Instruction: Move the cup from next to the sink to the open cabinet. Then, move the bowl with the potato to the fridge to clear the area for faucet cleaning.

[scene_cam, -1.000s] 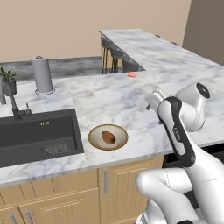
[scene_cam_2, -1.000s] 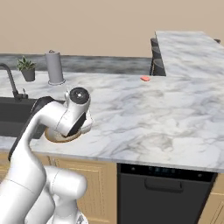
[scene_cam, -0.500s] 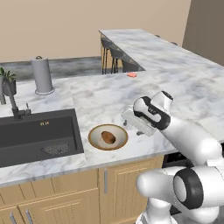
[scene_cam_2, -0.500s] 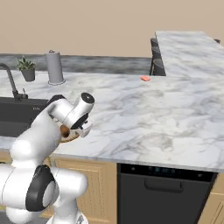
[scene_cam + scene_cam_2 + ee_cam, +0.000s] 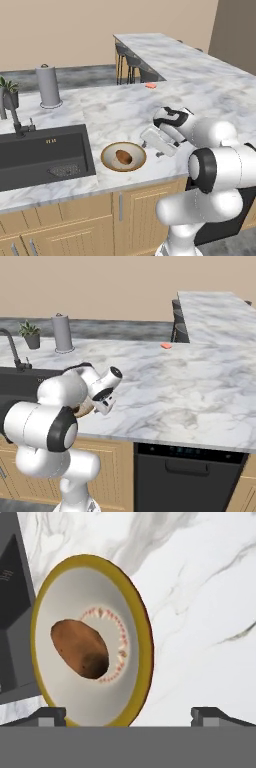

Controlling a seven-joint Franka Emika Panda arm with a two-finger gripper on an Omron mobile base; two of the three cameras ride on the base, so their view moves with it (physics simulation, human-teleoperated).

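Observation:
The beige bowl [image 5: 114,149] with a tan rim sits on the marble counter just right of the sink [image 5: 45,150]. The brown potato [image 5: 123,158] lies in it. My gripper [image 5: 150,145] hovers low at the bowl's right side, open, with nothing between its fingers. In the hand view the bowl [image 5: 131,624] and the potato [image 5: 80,647] sit close ahead, left of centre, and one fingertip [image 5: 50,714] stands at the bowl's near rim. My arm hides most of the bowl [image 5: 85,409] in the right base view. The faucet [image 5: 10,110] rises behind the sink. The cup, open cabinet and fridge are out of view.
A grey upright cylinder [image 5: 48,86] and a potted plant [image 5: 7,90] stand at the back of the counter. A small orange thing [image 5: 151,85] lies near the counter's inner corner. A dark dishwasher front [image 5: 190,476] sits under the counter. Bar stools [image 5: 131,62] stand behind the peninsula.
The arm has swung left and down from the counter's right side, bringing the hand low beside the bowl. The gripper stayed open. The bowl and potato have not moved.

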